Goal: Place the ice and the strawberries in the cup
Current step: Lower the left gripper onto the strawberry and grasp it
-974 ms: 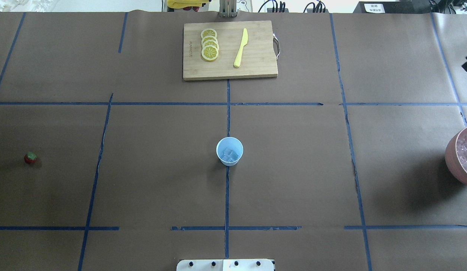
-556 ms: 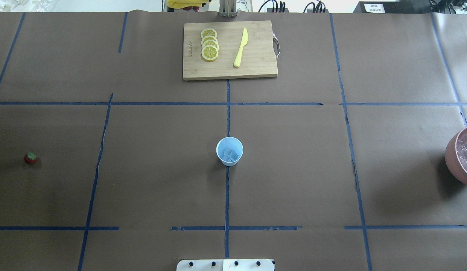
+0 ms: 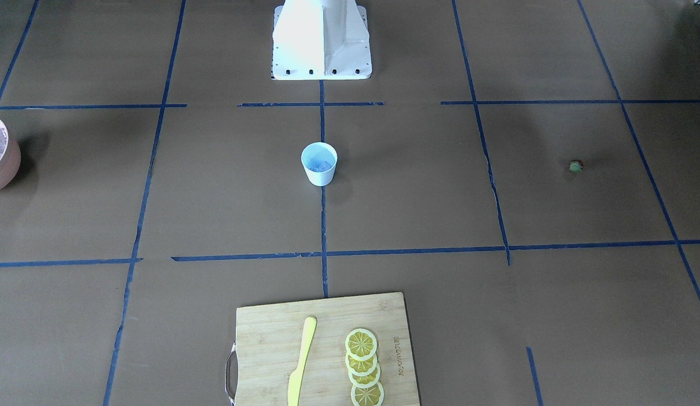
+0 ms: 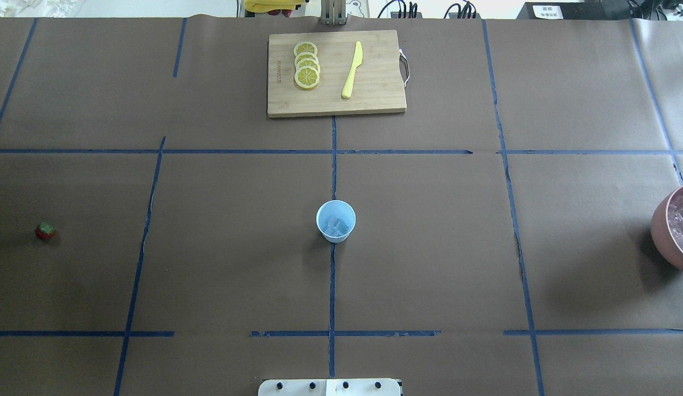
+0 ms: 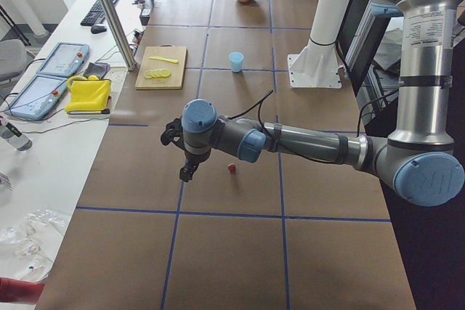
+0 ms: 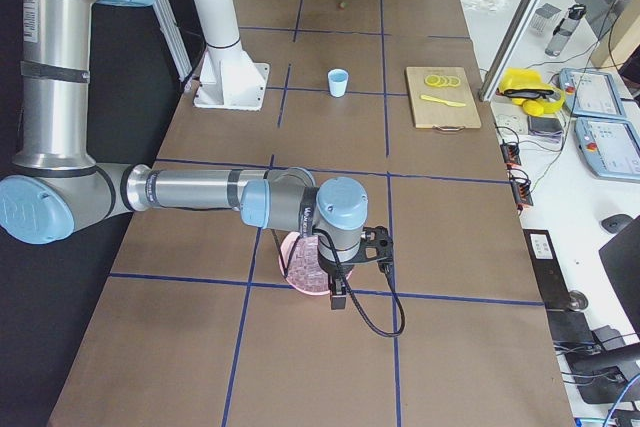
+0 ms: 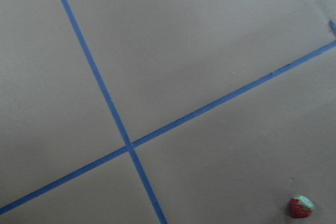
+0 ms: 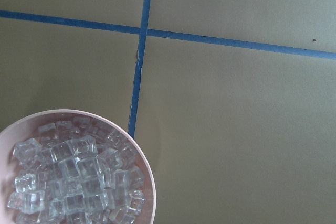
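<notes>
Pale blue cup [image 4: 335, 220] upright at the middle of the tabletop [image 4: 429, 253], on a blue tape line [image 4: 332, 286], with a few ice cubes [image 4: 337, 225] already inside. Strawberry [image 4: 44, 230] not yet in: lying alone far out on the robot's left, well apart from the cup.

Changed over the last second: gone from the overhead view's right edge, a dark piece of the right arm; shrunk too, the broad shadow beside the pinkish-brown bowl [image 4: 661, 231] of spare ice. Unmoved: cup, berry, bowl. Judged from that: ice step closed, berry step next and falling to the left arm.

Right claw [image 6: 339, 297] near the bowl, seen only from the side; impossible to tell whether spread or pressed together. Left claw [image 5: 187, 173] hovering above the tabletop just beside the strawberry, off to one side rather than over it; likewise seen only from the side, so cannot tell its state. From the left wrist camera, berry low in the right corner, no fingers in sight.

Next, probably: centre the left claw over the berry, lower, pinch lightly, carry to the cup. Small and rounded, so likely to roll or slip from a careless pinch.

Cutting board [image 4: 374, 99] with lemon slices [image 4: 306, 66] and yellow knife [image 4: 352, 70] at the far edge, no part of this.
</notes>
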